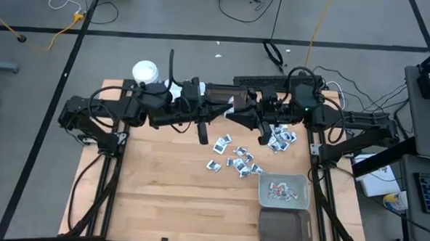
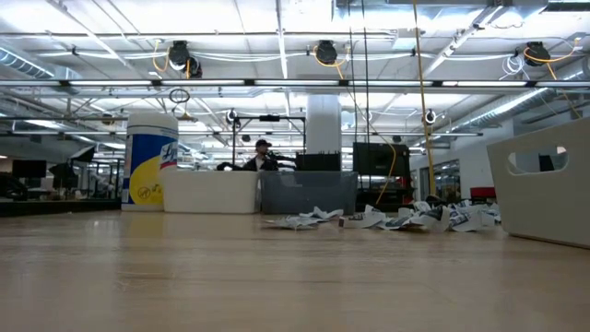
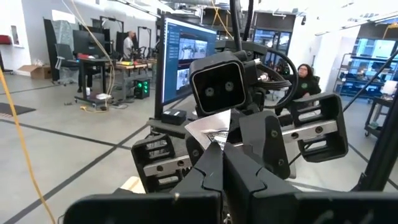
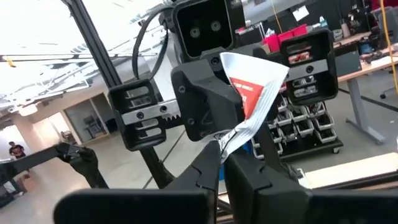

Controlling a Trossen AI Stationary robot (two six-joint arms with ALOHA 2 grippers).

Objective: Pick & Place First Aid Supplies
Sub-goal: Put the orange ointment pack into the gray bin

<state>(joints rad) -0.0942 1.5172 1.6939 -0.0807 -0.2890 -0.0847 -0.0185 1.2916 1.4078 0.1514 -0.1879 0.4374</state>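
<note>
The two grippers meet nose to nose above the back of the bench (image 1: 161, 198), and one packet (image 4: 252, 99) is pinched between them. It is a flat white sachet with a red printed panel on one face; its upper part fans out wide and crumpled, and its lower end is twisted into a narrow tail. In the right wrist view that tail sits clamped in the closed jaws of the right gripper (image 4: 222, 149), while the wide part lies against the jaws of the left gripper (image 4: 208, 102) facing it. In the left wrist view the left gripper (image 3: 222, 148) has its jaws together on the near edge of the same packet (image 3: 208, 129), which shows there as a pale silvery sheet just ahead of the tips, with the right gripper (image 3: 249, 134) right behind it. The print on the red panel is too small to read. Below and to the right-gripper side of the jaws, the rest of the first aid supplies (image 1: 239, 159) lie scattered on the bench: small white and silvery packets with dark blue print. More of them fill the grey bin (image 1: 283, 190) nearer the front edge, with a dark bin (image 1: 286, 227) just in front of it. On the left gripper's side stands a white canister (image 2: 152, 161) with a yellow band and blue lettering that cannot be read.
</note>
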